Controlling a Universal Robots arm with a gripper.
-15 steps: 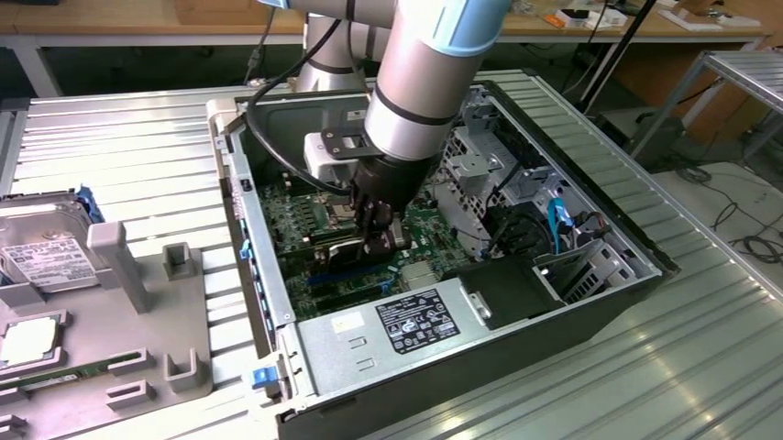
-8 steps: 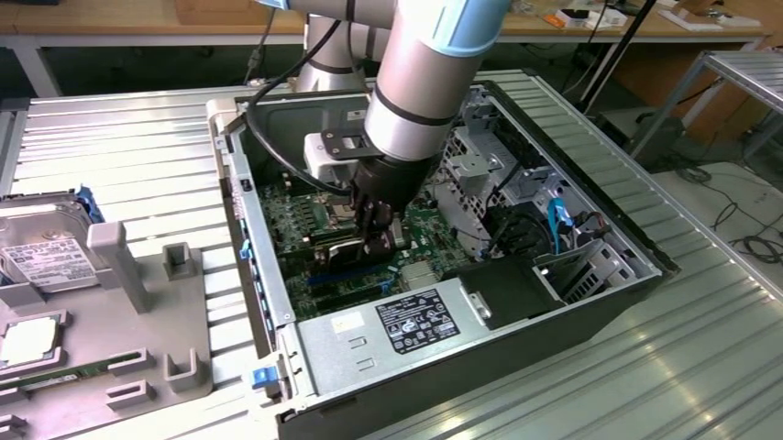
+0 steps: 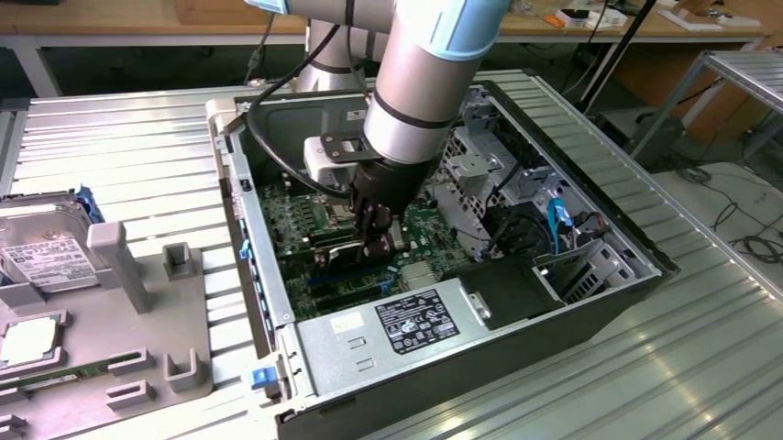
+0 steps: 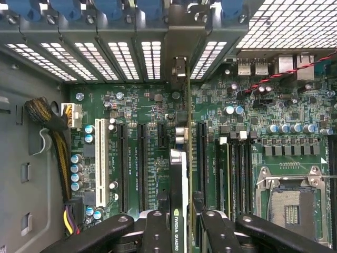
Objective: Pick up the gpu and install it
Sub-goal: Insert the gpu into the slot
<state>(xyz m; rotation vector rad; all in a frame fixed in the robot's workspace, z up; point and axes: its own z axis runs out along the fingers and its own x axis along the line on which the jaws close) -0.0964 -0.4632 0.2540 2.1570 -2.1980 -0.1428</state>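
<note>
My gripper point(image 3: 374, 236) is down inside the open computer case point(image 3: 588, 275), just above the green motherboard point(image 4: 152, 113). It is shut on the gpu point(image 4: 180, 168), a thin card seen edge-on with a green-and-white label near the fingers point(image 4: 158, 229). The card stands upright between two long black expansion slots point(image 4: 142, 163), and its silver end bracket point(image 4: 179, 68) reaches the case's rear slot openings. I cannot tell whether its lower edge sits in a slot. In the exterior view the gpu point(image 3: 343, 246) shows as a dark strip under the fingers.
A bundle of yellow and black wires point(image 4: 52, 139) runs beside the board, and the bare CPU socket point(image 4: 290, 203) lies past the memory slots. Outside the case, a grey fixture point(image 3: 123, 302) holds a silver hard drive point(image 3: 43, 252) and a green memory stick point(image 3: 61, 376).
</note>
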